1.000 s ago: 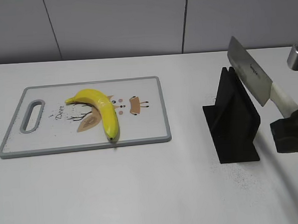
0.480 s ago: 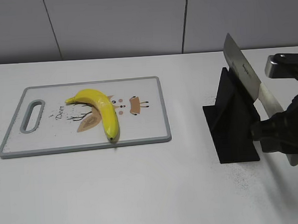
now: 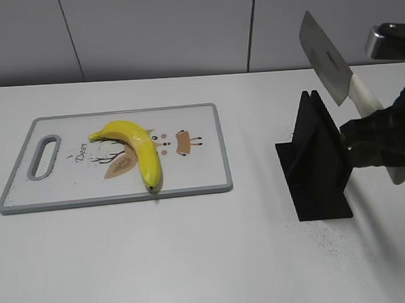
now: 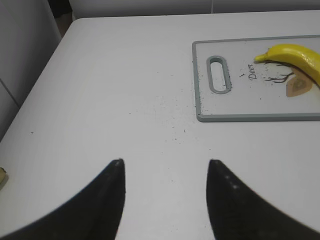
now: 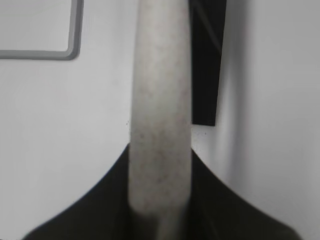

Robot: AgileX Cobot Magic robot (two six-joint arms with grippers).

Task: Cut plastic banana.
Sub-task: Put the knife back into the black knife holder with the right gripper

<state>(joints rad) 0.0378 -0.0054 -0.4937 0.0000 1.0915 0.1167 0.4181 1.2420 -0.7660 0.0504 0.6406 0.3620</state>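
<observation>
The yellow plastic banana (image 3: 138, 149) lies on the grey-rimmed cutting board (image 3: 193, 111) at the left; its stem end also shows in the left wrist view (image 4: 295, 54). My right gripper (image 3: 375, 149) is shut on the pale handle (image 5: 160, 115) of a cleaver knife (image 3: 326, 57), held tilted above the black knife stand (image 3: 315, 162). The blade is clear of the stand's slot. My left gripper (image 4: 165, 172) is open and empty over bare table, left of the board; it is out of the exterior view.
The black knife stand also shows in the right wrist view (image 5: 206, 75), with a corner of the cutting board (image 5: 75, 30) at upper left. A grey wall runs behind the white table (image 3: 194, 260).
My right gripper has moved the knife toward the stand and raised it higher. The banana and board have not moved.
</observation>
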